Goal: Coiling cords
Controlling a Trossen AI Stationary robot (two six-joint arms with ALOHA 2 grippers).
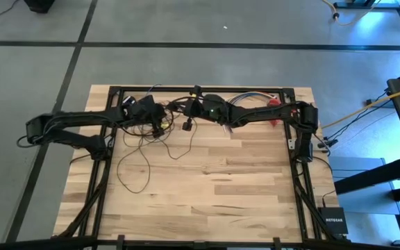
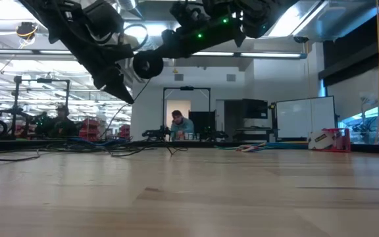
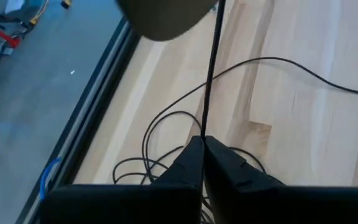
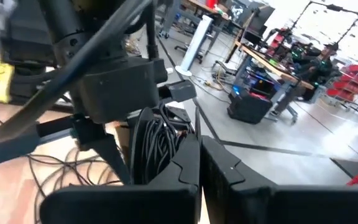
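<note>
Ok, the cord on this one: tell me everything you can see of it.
The cord is a very thin, dark wire. Most of it lies in loose loops on the wooden table, toward the far left part. One strand rises taut into the left gripper, which is shut on it. A tight bundle of coils sits at the right gripper, also shut. A small black puck hangs below the grippers.

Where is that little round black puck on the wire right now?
In the low view the puck hangs in the air above the table, between the left gripper and the right gripper, toward the table's far edge.
</note>
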